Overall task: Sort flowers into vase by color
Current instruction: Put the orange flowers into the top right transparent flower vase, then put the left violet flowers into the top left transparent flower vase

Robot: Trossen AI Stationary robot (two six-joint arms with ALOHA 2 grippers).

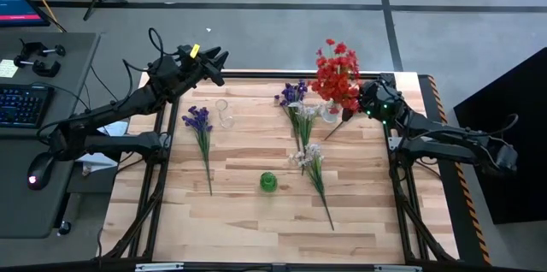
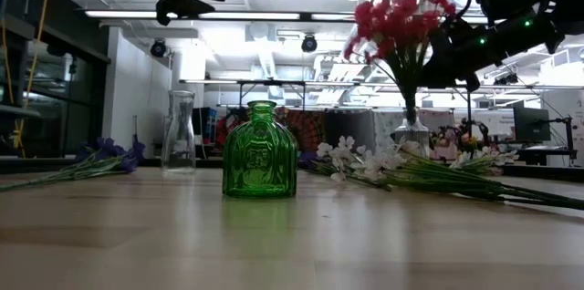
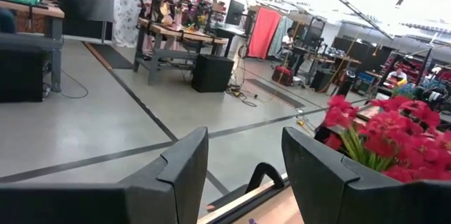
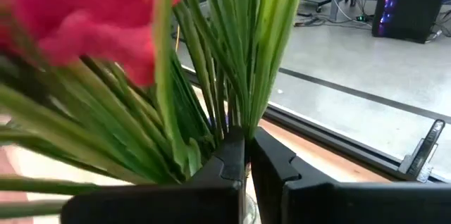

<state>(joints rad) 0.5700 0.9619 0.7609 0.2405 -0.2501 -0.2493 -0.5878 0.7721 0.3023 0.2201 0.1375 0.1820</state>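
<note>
A pale wooden table (image 1: 256, 221) is standing on a grey concrete floor marked with dark lines; the low view is looking across it into a bright workshop with desks and monitors, and the left wrist view is showing people sitting at benches far off. A green glass bottle (image 1: 268, 181) is sitting near the table's middle. Behind and to the left of it, a clear empty vase (image 1: 226, 115) is standing, with a purple flower spray (image 1: 201, 135) lying just left of that. Right of the green bottle, white flowers (image 1: 313, 169) are lying flat, and another purple spray (image 1: 295, 101) is lying behind them. Far behind and right of the bottle, the red flowers (image 1: 337, 73) are standing upright in a small clear vase (image 2: 411, 130).

The right gripper (image 4: 248, 155) is pinching shut among the red flowers' green stems. The left gripper (image 3: 243, 160) is hovering spread and empty, above the table's back edge.
</note>
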